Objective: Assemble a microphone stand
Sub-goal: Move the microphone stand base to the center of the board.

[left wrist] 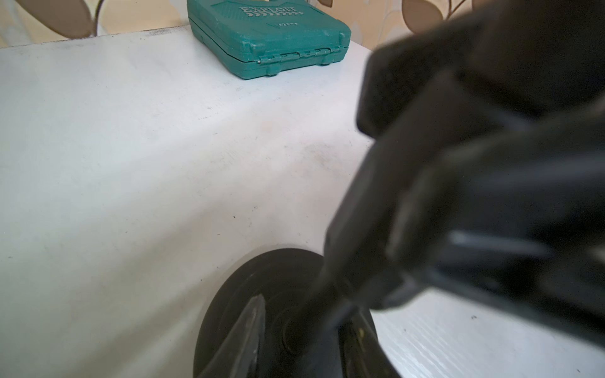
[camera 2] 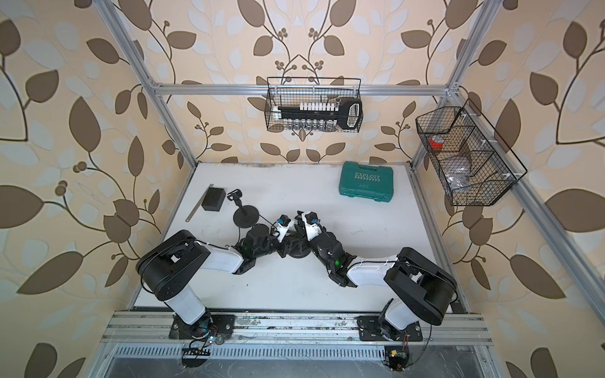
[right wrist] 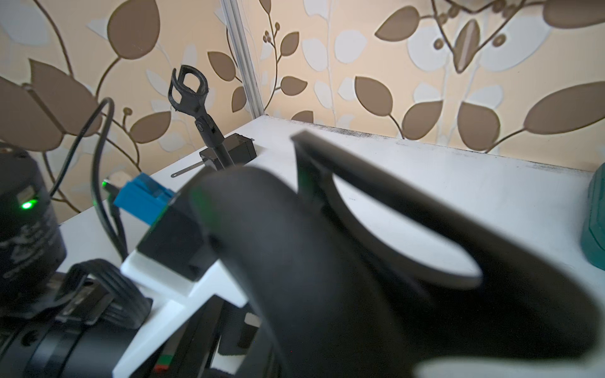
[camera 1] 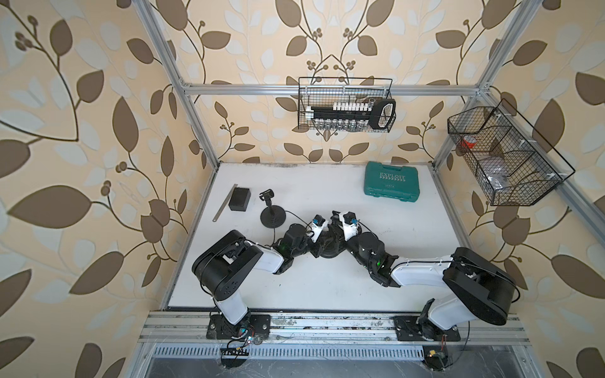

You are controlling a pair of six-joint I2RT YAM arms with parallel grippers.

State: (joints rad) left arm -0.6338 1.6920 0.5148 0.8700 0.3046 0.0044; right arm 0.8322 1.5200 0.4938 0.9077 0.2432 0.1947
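**White flat table** (camera 1: 311,288): one. Carries everything below except the arms and the baskets.

**Black-and-white robot arms**: two. Left arm (camera 1: 229,261) and right arm (camera 1: 458,278), both bent inward and meeting at mid-table.

**Black wire baskets**: two, both hung off the table.
- Back basket (camera 1: 345,81), on the rear rail, holding a long black rack (camera 1: 347,113) of white pieces.
- Side basket (camera 1: 517,193), on the right frame, holding a red item (camera 1: 469,143); other contents unclear.

**Teal plastic tool case** (camera 1: 391,183): one. Closed and lying flat near the far edge, well apart from both arms.

**Black assembled microphone stand** (camera 1: 272,217): one. Upright on a round foot with a clip on top, just beside the left arm's wrist. Nearest neighbour to the work.

**Black round disc base** (left wrist: 229,294): one. Flat on the table at centre, under both hands. Mostly hidden by hands and wrist cameras in both top views.

**Black rectangular box** (camera 1: 239,199): one. Near the left edge, beyond the assembled stand.

**Grey metal ruler** (camera 1: 226,203): one. Flat, just beside the box.

**Black slim stem** (left wrist: 314,311): one. Rises from the middle of the disc base, upper part lost in blur.

**Left hand** (left wrist: 304,330): one. Low over the disc, fingers (left wrist: 250,327) spread either side of the stem's foot, with a gap showing on one side.

**Right hand** (camera 1: 332,234): one. Pressed together on the upper stem, as far as the blurred left wrist view shows.
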